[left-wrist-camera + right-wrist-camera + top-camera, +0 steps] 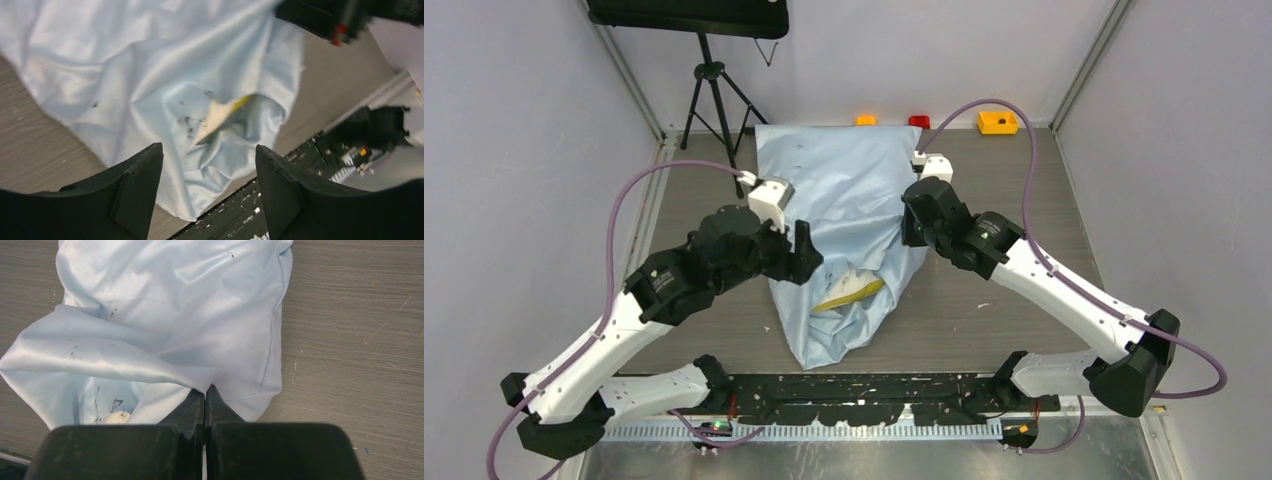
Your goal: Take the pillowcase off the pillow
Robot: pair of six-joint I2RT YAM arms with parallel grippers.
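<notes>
A grey wood-grain table (1024, 300), scuffed and flecked with pale marks, fills the floor of the cell. Along its far edge sit three small items: an orange one (866, 120), a red one (919, 121) just beside it, and a yellow one (998, 122) further right, possibly a little tray. Behind, a black tripod (714, 95) carries a dark flat panel (689, 15). A black perforated strip (874, 385) runs along the near edge.

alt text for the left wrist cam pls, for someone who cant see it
A white pillow corner with a yellow band pokes from the opening of a wrinkled light-blue pillowcase lying on a wood-grain table. In the foreground, the left gripper stands open above the fabric, holding nothing.
</notes>
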